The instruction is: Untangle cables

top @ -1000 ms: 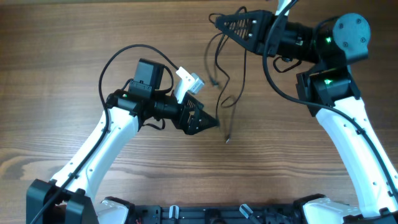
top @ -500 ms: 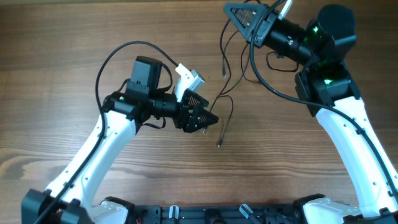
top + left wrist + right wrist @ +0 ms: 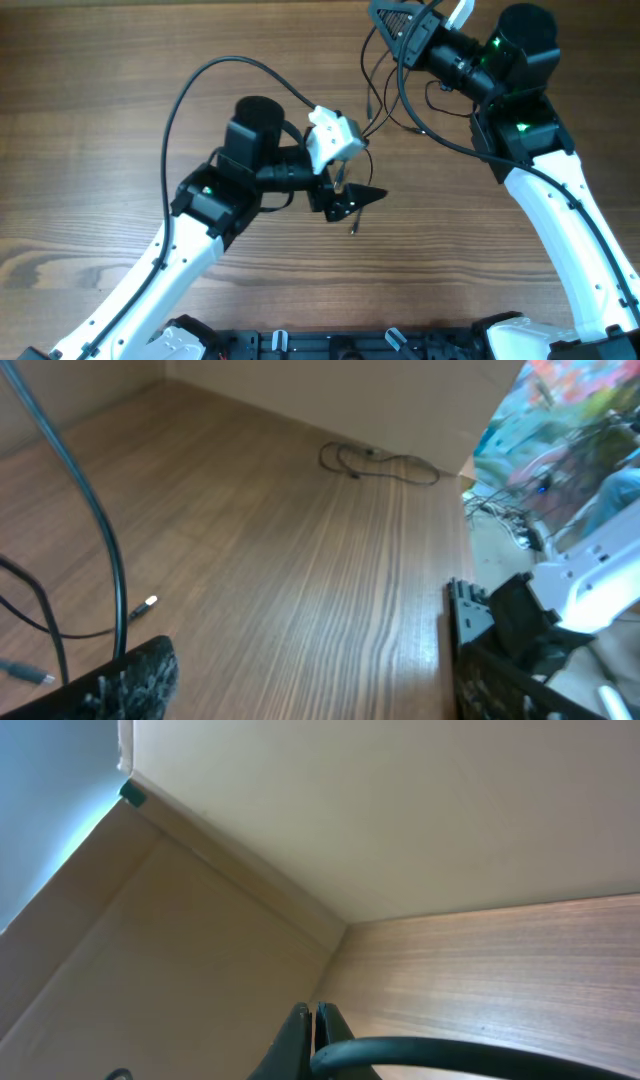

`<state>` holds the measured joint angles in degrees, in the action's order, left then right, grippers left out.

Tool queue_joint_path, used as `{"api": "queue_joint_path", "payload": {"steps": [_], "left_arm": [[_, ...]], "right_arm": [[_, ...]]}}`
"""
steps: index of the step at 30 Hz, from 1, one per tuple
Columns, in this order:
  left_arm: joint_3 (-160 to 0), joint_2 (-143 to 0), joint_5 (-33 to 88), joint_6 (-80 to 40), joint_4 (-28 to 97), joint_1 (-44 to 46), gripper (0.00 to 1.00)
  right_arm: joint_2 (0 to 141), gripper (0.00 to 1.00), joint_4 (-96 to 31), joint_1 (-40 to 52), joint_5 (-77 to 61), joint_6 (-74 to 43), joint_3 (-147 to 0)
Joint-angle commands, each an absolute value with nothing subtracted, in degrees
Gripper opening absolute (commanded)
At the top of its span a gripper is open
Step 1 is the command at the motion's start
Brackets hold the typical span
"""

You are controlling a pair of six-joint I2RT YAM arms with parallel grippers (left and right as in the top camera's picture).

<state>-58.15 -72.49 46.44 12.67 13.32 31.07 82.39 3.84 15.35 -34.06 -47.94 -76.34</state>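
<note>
The cables (image 3: 366, 90) are thin dark strands hanging from my right gripper (image 3: 385, 20) at the top of the overhead view. They run down toward my left gripper (image 3: 358, 200), and one plug end (image 3: 352, 229) lies on the table just below it. The right gripper (image 3: 312, 1020) is shut, its fingers pressed together; the strand itself is hidden in the right wrist view. The left gripper (image 3: 310, 680) is open wide with nothing between the fingers. Thin strands (image 3: 40, 622) and a small bright plug tip (image 3: 150, 601) show beside its left finger.
The wooden table (image 3: 120, 120) carries everything. A second thin cable (image 3: 380, 460) lies in a loose loop at the table's far edge. Thick black arm cables (image 3: 200, 80) arc over the left arm and cross the right wrist view (image 3: 450, 1055). A wall corner fills that view.
The left arm rose and swung right, its gripper turning under the strands. The right gripper moved down and back, carrying the cables with it; the free plug end shifted slightly left.
</note>
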Motion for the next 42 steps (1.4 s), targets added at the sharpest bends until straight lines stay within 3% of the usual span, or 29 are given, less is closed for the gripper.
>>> {"api": "queue_joint_path", "payload": {"steps": [1,4,12,16,21,25,29,33,35,37,38,39,42], "left_arm": [[-58.5,-74.08,38.46,12.88,12.34,34.46,0.92],[-58.52,-77.01,37.36,12.84,11.94,35.31,0.99],[-58.52,-77.69,30.98,7.94,13.26,35.44,0.97],[-58.5,-76.99,34.48,5.06,25.45,35.44,0.88],[-58.5,-76.71,29.91,5.08,38.81,35.42,0.87],[-58.52,-76.71,18.31,5.08,29.28,35.42,0.85],[-58.52,-76.73,15.05,5.1,16.43,35.42,0.83],[-58.52,-76.73,13.39,5.08,11.88,35.42,0.76],[-58.52,-76.73,13.39,5.08,11.16,35.42,0.58],[-58.52,-76.73,13.39,5.08,11.11,35.42,0.58],[-58.5,-76.73,13.39,5.08,11.11,35.42,0.52],[-58.5,-76.73,13.39,5.06,11.42,35.42,0.08],[-58.5,-76.71,13.43,3.27,15.31,35.53,0.04]], "right_arm": [[82.56,0.04,4.29,15.49,-37.06,-48.62,-76.82],[82.56,0.04,4.36,15.49,-38.92,-48.6,-76.82],[82.56,0.04,3.73,15.46,-39.03,-47.99,-76.82],[82.85,0.04,3.7,15.46,-38.85,-47.9,-76.79],[84.38,0.04,3.29,15.46,-39.09,-47.99,-76.77],[84.68,0.04,3.11,15.46,-39.44,-47.94,-76.77],[84.68,0.04,3.29,15.49,-42.11,-48.03,-76.77],[84.68,0.04,3.31,15.49,-42.72,-48.12,-76.77],[84.68,0.04,3.31,15.49,-42.76,-48.16,-76.77],[84.68,0.04,3.31,15.49,-42.74,-48.14,-76.77],[84.68,0.04,3.29,15.49,-42.74,-48.16,-76.77],[84.68,0.04,3.29,15.49,-42.74,-48.14,-76.77],[84.68,0.04,3.2,15.49,-42.68,-48.01,-76.77]]}}
